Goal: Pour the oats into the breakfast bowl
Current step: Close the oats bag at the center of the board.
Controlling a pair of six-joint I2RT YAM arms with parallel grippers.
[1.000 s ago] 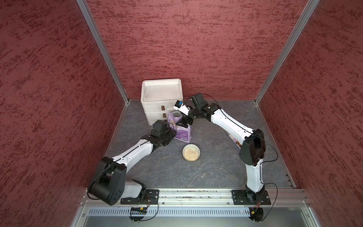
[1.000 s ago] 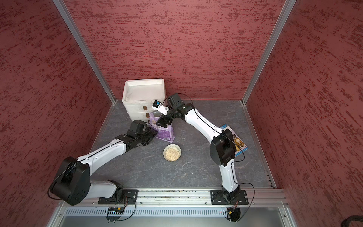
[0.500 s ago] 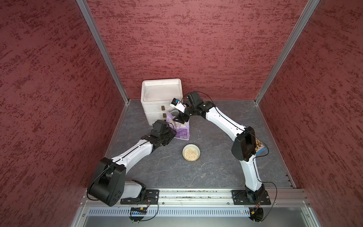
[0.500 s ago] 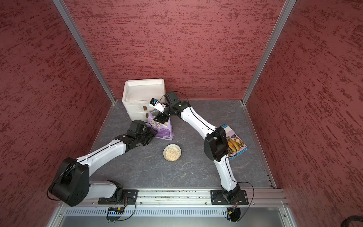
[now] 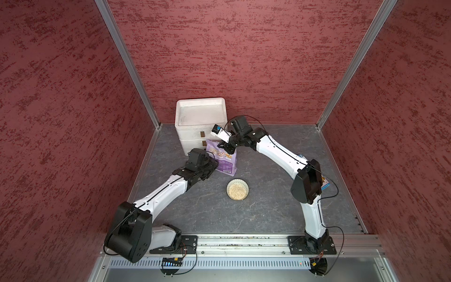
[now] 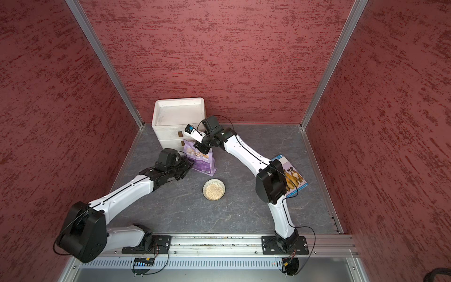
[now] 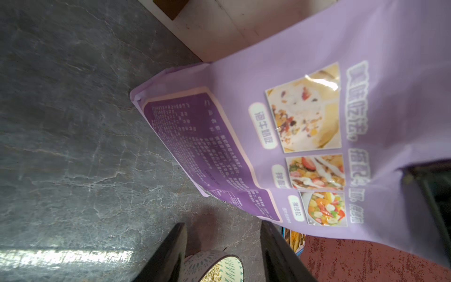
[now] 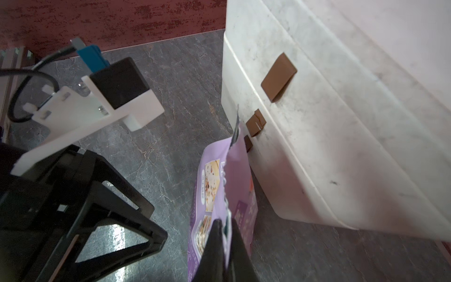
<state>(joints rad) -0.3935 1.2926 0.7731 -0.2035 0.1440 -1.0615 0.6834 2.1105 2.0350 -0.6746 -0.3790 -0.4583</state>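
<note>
The lavender pouch of oats [image 5: 225,162] [image 6: 203,161] stands upright in front of the white drawer box. My right gripper [image 5: 226,148] [image 8: 225,232] is shut on the pouch's [image 8: 219,185] top edge, jaws pinched together with the film between them. My left gripper [image 5: 211,166] [image 7: 223,244] is open beside the pouch's [image 7: 317,122] lower left corner, with nothing between its fingers. The breakfast bowl [image 5: 237,189] [image 6: 214,189] sits on the floor just in front of the pouch and holds pale oats [image 5: 237,192]. Its green-patterned rim [image 7: 212,265] shows beyond the left fingers.
The white three-drawer box [image 5: 200,117] [image 8: 341,146] stands against the back wall right behind the pouch. A blue dog-picture book [image 6: 294,175] lies at the right, partly under my right arm's elbow. Red walls close in three sides.
My right gripper moved left over the pouch and closed on its top edge. The pouch now stands straighter. The left arm has stayed in place.
</note>
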